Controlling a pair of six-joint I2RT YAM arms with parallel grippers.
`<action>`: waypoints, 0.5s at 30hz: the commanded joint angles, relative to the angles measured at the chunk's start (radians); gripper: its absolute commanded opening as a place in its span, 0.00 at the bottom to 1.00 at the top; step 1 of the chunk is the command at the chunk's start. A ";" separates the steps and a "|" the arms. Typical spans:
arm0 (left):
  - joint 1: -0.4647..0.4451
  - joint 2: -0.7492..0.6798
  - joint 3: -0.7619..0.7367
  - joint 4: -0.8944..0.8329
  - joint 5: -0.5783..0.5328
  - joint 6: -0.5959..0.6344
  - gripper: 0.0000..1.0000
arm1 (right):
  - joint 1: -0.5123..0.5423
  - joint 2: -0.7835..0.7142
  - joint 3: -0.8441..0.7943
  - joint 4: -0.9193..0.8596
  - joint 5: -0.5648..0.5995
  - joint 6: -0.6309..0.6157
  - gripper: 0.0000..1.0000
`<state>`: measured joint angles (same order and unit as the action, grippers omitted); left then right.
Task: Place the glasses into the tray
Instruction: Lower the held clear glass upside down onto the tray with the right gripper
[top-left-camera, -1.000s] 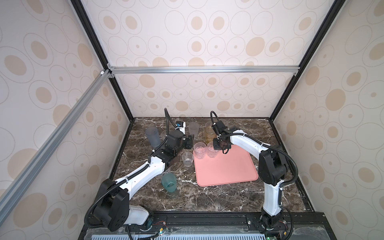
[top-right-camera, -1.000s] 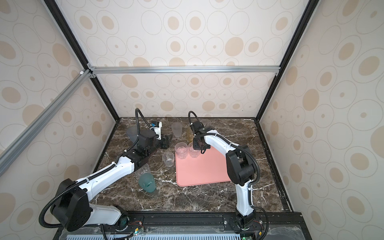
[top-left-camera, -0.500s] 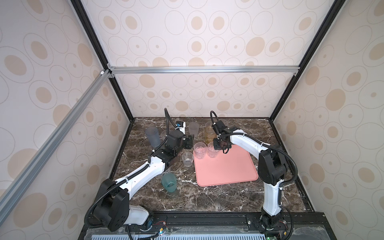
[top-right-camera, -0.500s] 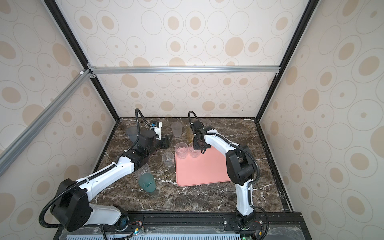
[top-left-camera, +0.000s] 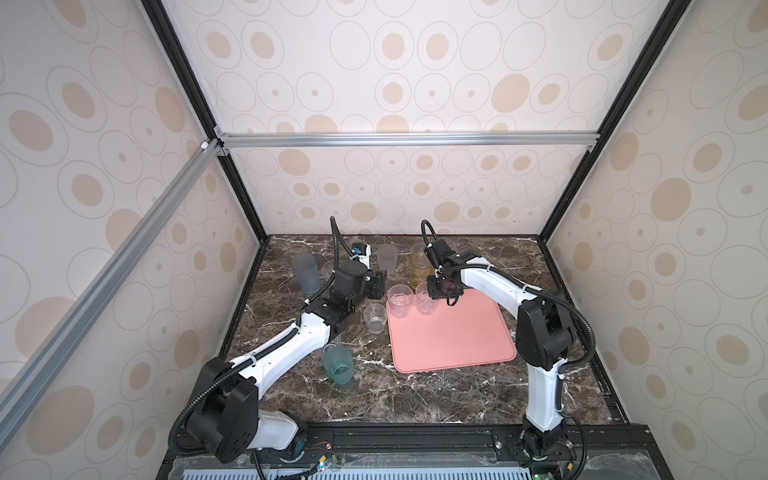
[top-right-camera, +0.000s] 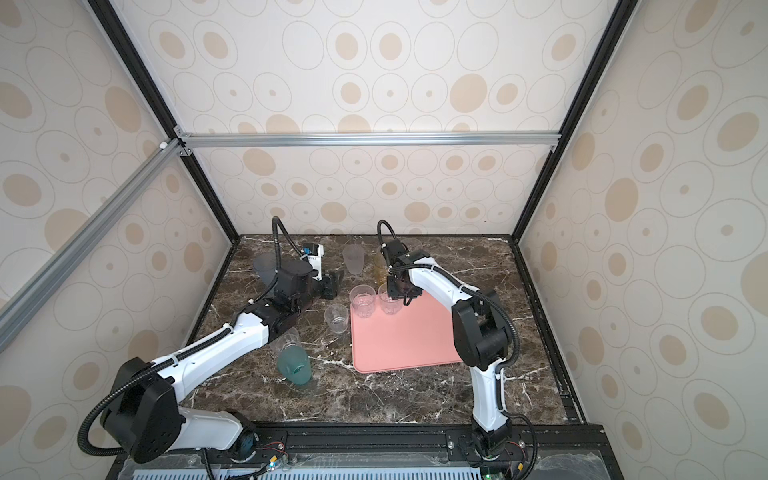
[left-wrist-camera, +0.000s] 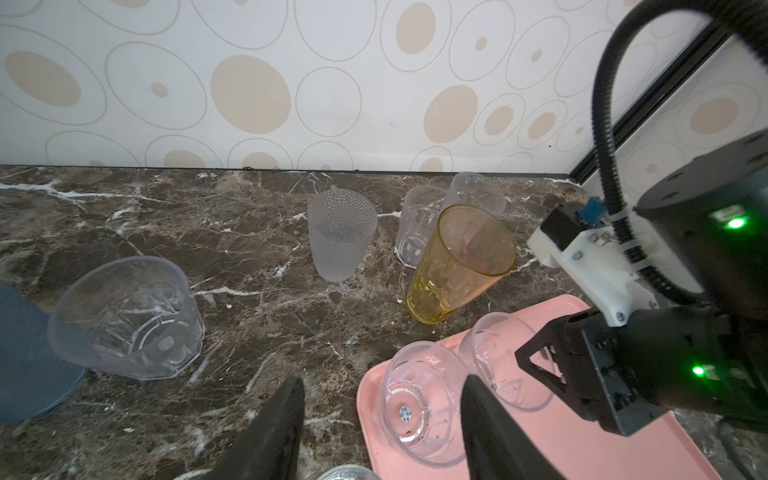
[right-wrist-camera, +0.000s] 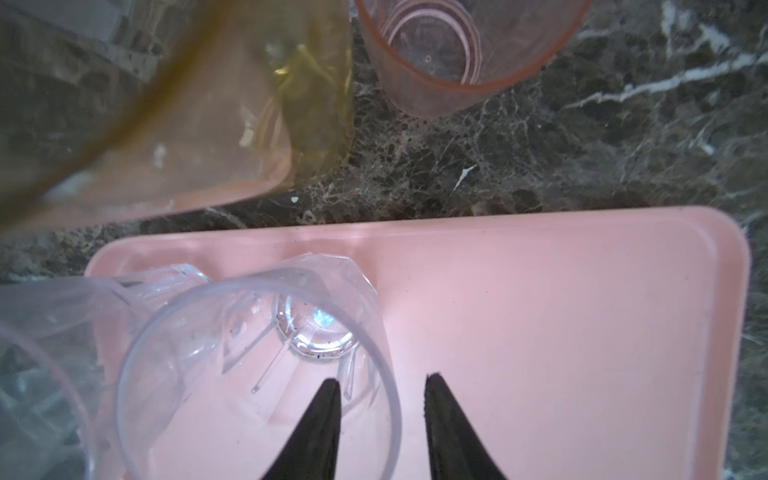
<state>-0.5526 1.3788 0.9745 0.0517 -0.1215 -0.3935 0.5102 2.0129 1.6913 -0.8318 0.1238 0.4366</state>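
1. Right wrist view: the amber glass (right-wrist-camera: 166, 104) is blurred and runs off the frame. The pink glass (right-wrist-camera: 457, 54) and a clear glass (right-wrist-camera: 41, 353) are cut off too.
2. Left wrist view: the blue glass (left-wrist-camera: 25, 357) is mostly out of frame.
3. In a top view, lower left of centre, the left arm (top-right-camera: 232, 340) covers part of a clear tumbler (top-right-camera: 286, 340) just above the teal glass (top-right-camera: 294, 368).
4. In both top views, just below centre, the right arm (top-left-camera: 490, 282) (top-right-camera: 432, 282) hides one side of the amber glass.

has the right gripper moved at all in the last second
no, the right gripper is at the same spot over the far edge of the tray as before, at the clear glass
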 joint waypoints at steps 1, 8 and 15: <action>0.016 0.031 0.103 -0.128 -0.074 0.071 0.60 | -0.001 -0.053 0.032 -0.057 -0.031 -0.007 0.43; 0.239 0.231 0.330 -0.398 0.167 0.123 0.50 | -0.002 -0.167 0.012 -0.056 -0.059 0.027 0.46; 0.266 0.503 0.598 -0.546 0.139 0.220 0.45 | 0.010 -0.194 -0.041 0.013 -0.102 0.083 0.45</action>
<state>-0.2684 1.8214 1.4788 -0.3580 0.0025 -0.2504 0.5114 1.8210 1.6775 -0.8257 0.0444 0.4835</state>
